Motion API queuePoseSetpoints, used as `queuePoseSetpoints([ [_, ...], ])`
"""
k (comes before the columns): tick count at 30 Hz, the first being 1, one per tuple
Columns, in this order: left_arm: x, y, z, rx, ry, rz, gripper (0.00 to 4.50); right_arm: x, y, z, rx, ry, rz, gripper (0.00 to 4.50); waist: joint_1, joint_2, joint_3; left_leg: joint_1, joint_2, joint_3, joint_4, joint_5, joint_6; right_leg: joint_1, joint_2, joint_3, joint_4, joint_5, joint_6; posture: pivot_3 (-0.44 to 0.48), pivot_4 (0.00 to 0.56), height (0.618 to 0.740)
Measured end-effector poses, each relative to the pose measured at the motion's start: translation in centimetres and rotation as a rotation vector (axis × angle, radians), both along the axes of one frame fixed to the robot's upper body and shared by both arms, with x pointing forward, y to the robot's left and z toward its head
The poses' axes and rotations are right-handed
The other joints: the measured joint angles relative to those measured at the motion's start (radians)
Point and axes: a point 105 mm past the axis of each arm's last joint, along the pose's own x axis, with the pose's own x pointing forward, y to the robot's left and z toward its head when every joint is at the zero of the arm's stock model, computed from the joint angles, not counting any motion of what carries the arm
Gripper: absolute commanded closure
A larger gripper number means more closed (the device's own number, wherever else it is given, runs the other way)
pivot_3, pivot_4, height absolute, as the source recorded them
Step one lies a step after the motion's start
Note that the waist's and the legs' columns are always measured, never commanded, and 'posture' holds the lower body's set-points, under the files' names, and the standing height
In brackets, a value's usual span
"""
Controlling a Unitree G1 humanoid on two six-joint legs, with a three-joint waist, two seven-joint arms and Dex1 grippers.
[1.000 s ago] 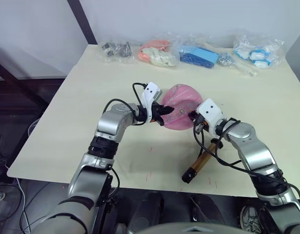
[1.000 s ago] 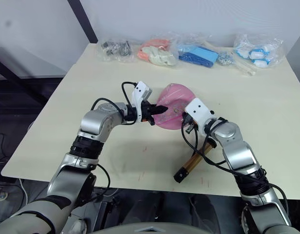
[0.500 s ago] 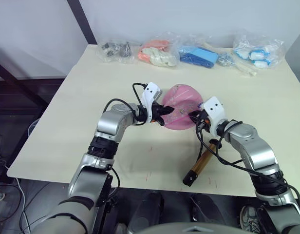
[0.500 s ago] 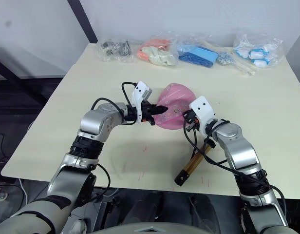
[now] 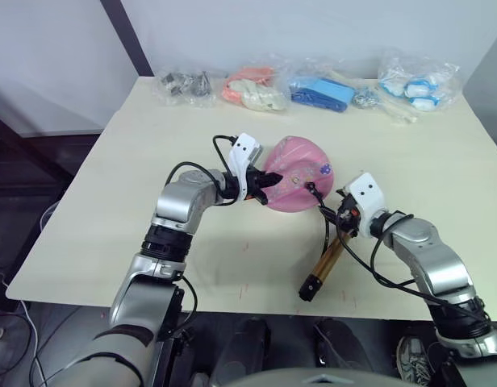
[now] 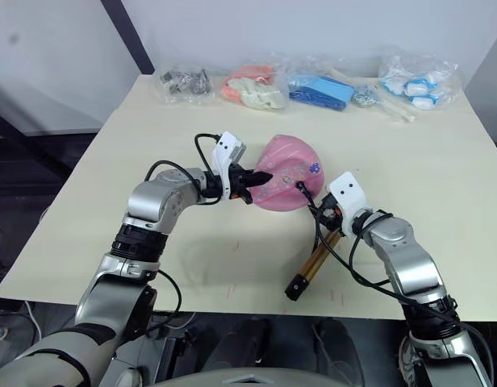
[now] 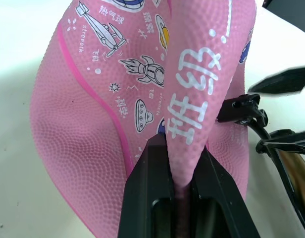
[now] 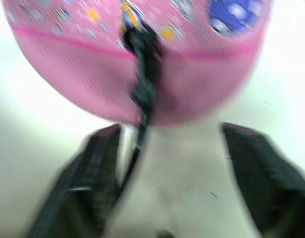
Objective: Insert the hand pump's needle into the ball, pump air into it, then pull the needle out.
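The pink ball [image 5: 297, 184] lies dented and saggy at mid-table. My left gripper [image 5: 267, 181] is shut on a raised fold of its left side, the fingers [image 7: 155, 168] pinching the rubber. The needle's black fitting [image 8: 142, 54] sits against the ball's right side; the pin itself is hidden. The thin hose [image 5: 327, 234] runs from it back to the gold hand pump [image 5: 325, 263], which lies flat on the table. My right gripper [image 5: 343, 211] stands open a short way right of the ball, its fingers [image 8: 93, 163] spread on either side of the hose, touching nothing.
Several plastic bags of small items line the table's far edge: grey parts [image 5: 184, 85], orange pieces [image 5: 252, 89], blue pieces [image 5: 321, 91], white and blue ones [image 5: 414, 81]. The table's front edge [image 5: 232, 290] runs just past the pump's black end.
My right gripper has opened and drawn back from the ball, letting go of the needle fitting, which stays on the ball. The left gripper keeps its pinch.
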Motion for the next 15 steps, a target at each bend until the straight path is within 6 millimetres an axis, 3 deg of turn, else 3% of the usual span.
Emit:
queuePoseSetpoints([
  [6,0.1,0.1,-0.1,0.006,-0.002,0.01,4.5,-0.5,-1.2,0.6,0.019,-0.04,-0.012,0.05,-0.008,-0.001,0.001,0.002,0.001,0.002,0.001,0.0,0.002,0.0,0.001,0.002,0.005,0.0,0.001,0.0,0.15,0.736],
  [10,0.0,0.1,-0.1,0.004,-0.001,0.006,4.5,-2.1,-2.0,2.4,0.081,-0.1,0.025,0.05,-0.005,-0.001,0.001,0.002,0.001,0.003,0.001,0.0,0.001,0.0,0.0,0.003,0.005,0.0,0.0,0.0,0.15,0.736],
  [15,0.0,0.2,-0.2,0.005,-0.002,0.009,4.5,-4.3,-3.1,2.7,0.117,-0.089,0.058,0.05,-0.005,-0.002,0.001,0.002,0.001,0.003,0.002,0.0,0.003,0.0,0.0,0.003,0.005,0.0,0.0,0.0,0.15,0.736],
])
